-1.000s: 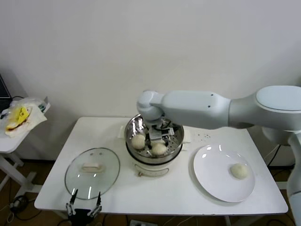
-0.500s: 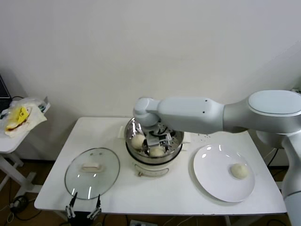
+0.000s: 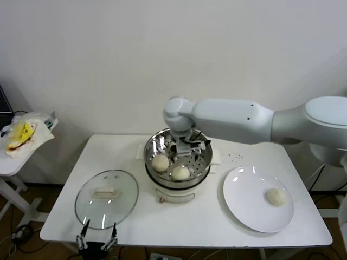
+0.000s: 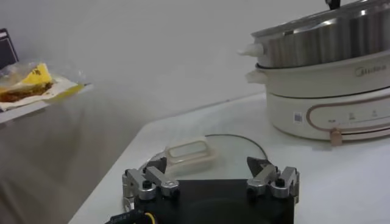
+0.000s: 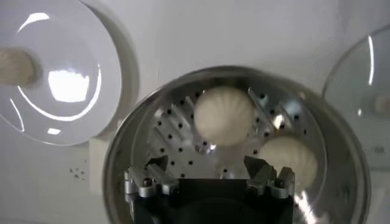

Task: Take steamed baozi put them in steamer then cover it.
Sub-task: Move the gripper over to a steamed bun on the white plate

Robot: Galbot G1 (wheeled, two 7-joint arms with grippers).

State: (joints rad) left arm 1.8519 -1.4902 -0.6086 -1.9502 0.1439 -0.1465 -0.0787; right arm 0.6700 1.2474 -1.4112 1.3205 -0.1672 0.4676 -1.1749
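The shiny steamer [image 3: 201, 165] stands on its white pot base [image 3: 173, 194] at mid table. Two baozi [image 3: 160, 162] [image 3: 181, 173] lie on its perforated floor, also seen as baozi [image 5: 223, 114] and baozi [image 5: 292, 159] in the right wrist view. My right gripper [image 3: 187, 147] [image 5: 207, 167] hangs open and empty just above the steamer's back half. A third baozi [image 3: 276, 196] rests on the white plate [image 3: 244, 197]. The glass cover [image 3: 106, 206], with its white handle [image 3: 105, 191], lies flat on the table to the left. My left gripper [image 3: 97, 241] [image 4: 207, 164] waits open at the table's front edge, near the cover [image 4: 237, 146].
The white table [image 3: 190, 227] ends close behind my left gripper. A small side table with a plastic bag [image 3: 21, 135] stands off to the left. A white wall runs behind the steamer.
My right gripper has opened, leaving a baozi at the steamer's front, and has risen and drawn back toward the rear rim. The left arm has stayed put.
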